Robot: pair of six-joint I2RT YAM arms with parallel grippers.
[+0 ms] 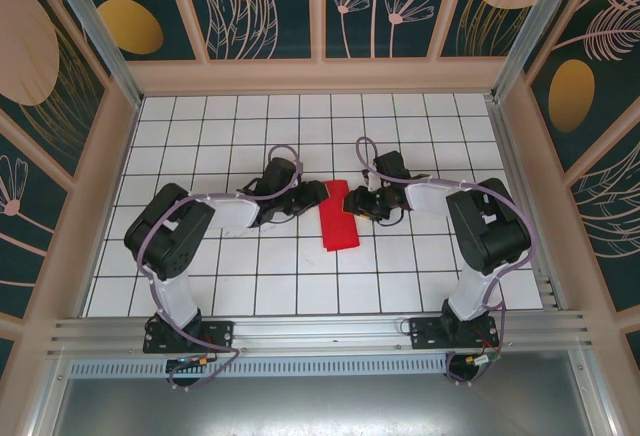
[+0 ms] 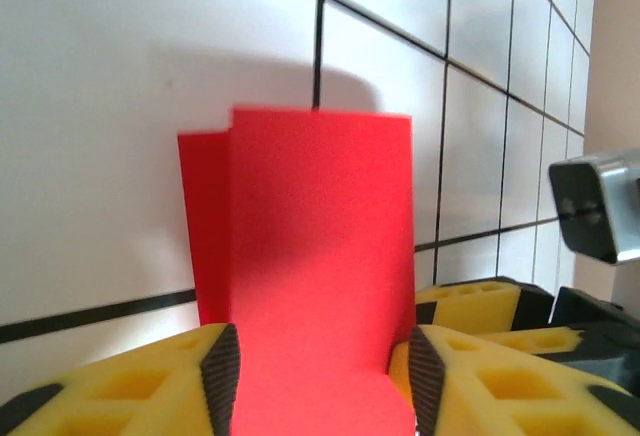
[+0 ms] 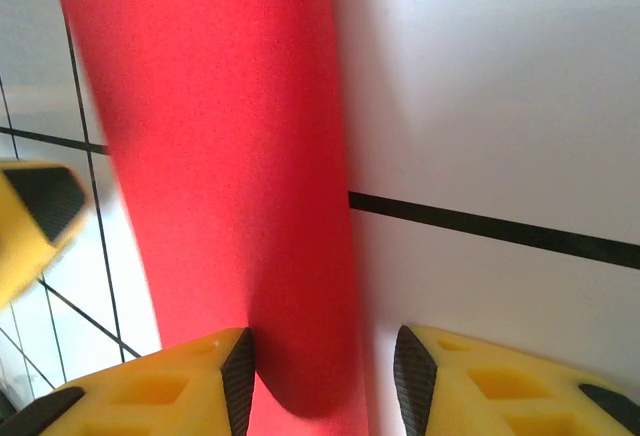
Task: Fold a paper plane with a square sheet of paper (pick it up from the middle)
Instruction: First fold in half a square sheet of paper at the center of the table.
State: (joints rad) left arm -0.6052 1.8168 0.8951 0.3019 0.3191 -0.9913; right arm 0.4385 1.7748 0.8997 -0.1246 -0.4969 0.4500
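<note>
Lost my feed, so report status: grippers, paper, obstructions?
Left gripper open, straddling the red paper. Right gripper open at its other side. Paper folded to a narrow strip. No obstruction seen.

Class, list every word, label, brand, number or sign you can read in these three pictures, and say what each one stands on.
There is no readable text.
The red paper is plain.
The white table carries only black grid lines.
The wall panels show painted leaves and flowers, with no lettering.
</note>
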